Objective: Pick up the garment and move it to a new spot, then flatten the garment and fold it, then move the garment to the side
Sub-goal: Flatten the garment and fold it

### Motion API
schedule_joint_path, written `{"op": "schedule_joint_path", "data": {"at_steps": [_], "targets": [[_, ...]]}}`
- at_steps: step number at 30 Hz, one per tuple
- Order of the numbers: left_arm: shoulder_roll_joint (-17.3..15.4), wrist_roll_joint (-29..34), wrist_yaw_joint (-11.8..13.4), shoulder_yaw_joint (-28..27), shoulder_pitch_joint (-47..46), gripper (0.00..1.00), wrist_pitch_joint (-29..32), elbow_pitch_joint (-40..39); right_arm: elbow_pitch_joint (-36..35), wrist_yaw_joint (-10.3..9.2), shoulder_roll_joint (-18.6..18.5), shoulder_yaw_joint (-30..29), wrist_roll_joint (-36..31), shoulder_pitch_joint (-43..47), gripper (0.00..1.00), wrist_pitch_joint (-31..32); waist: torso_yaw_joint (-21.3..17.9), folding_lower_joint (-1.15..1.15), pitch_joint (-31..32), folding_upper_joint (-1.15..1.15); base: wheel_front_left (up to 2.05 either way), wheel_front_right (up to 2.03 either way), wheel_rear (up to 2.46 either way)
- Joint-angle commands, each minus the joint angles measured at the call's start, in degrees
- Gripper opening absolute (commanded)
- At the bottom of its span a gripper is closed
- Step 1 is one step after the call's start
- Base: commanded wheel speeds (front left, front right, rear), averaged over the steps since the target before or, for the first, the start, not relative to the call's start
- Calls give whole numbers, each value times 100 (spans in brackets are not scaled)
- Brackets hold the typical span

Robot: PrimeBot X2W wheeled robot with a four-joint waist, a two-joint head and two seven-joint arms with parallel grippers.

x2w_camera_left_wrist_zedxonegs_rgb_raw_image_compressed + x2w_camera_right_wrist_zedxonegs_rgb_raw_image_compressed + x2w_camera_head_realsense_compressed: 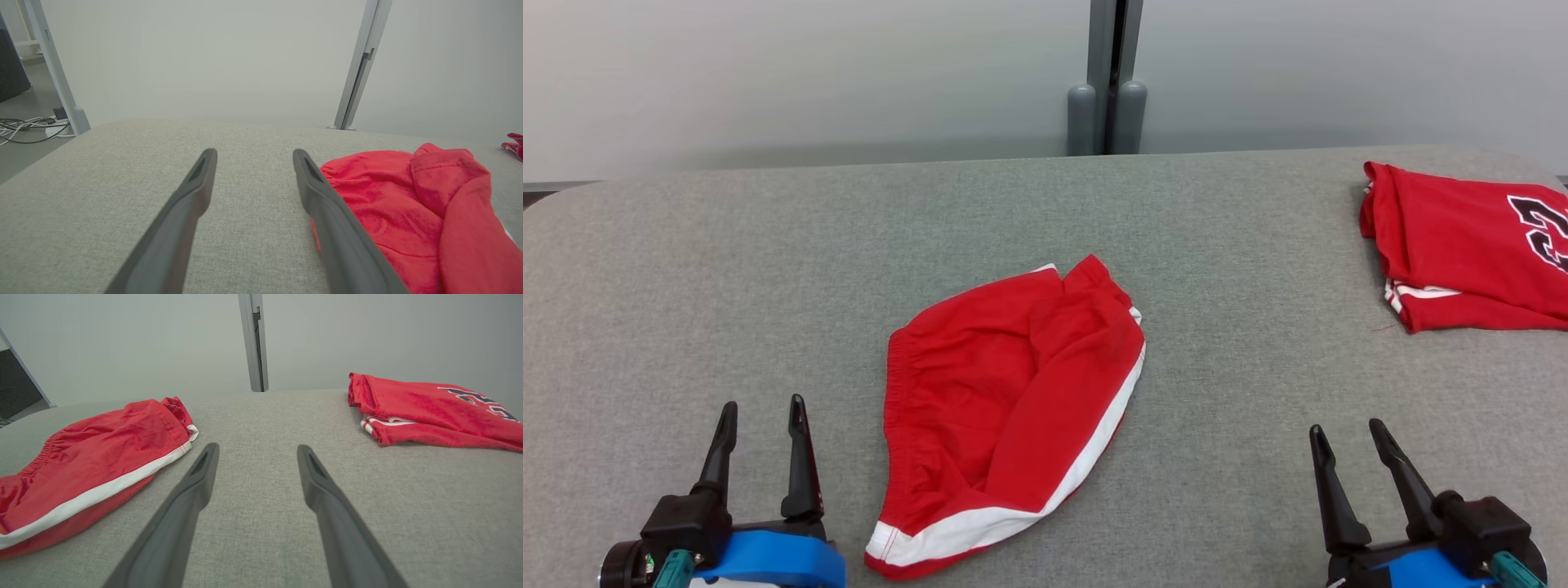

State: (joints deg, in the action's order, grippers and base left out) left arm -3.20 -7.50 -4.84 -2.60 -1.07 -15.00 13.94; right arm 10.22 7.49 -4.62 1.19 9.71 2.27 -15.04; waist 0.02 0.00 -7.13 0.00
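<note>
The garment (1013,392) is a pair of red shorts with white trim. It lies loosely bunched in the middle of the grey fabric table (686,269), with its gathered waistband toward the robot's left and a white stripe running along its right and near edges. The left gripper (762,406) hovers just beside the waistband, fingers spread apart and empty – in the left wrist view the red cloth sits right next to one finger, and I cannot tell whether they touch. The right gripper (1346,428) hangs over bare table, apart from the shorts, its fingers likewise released and holding nothing. A folded red jersey (1462,261) (dark numeral on top) rests at the table's far right – well apart from the shorts. Behind the table stands a grey post (1112,73).
</note>
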Motion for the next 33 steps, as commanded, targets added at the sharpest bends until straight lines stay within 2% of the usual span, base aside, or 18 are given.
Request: {"op": "schedule_joint_path", "data": {"at_steps": [1, 6, 14, 23, 33], "targets": [[9, 10, 22, 34, 15, 100, -24, -27, 16, 1, -16, 8, -7, -121, 100, -18, 15, 0, -5, 0, 0, 0, 0], [20, -37, 1, 117, -142, 100, -24, 8, 232, 1, -146, 273, -70, -566, 100, 117, 173, 0, -63, 0, 0, 0, 0], [27, -66, -10, 322, -470, 100, -24, 25, 952, 1, -274, 769, 0, -2069, 100, 589, 560, 0, -378, 0, 0, 0, 0], [35, -165, 33, 502, -765, 100, -24, 60, 2653, 1, -404, 1303, 168, -3185, 100, 804, 941, 0, -631, 0, 0, 0, 0], [35, -250, 78, 569, -823, 100, -24, 51, 4281, 1, -273, 1915, 381, -3670, 100, 600, 986, 0, -798, 0, 0, 0, 0]]}}
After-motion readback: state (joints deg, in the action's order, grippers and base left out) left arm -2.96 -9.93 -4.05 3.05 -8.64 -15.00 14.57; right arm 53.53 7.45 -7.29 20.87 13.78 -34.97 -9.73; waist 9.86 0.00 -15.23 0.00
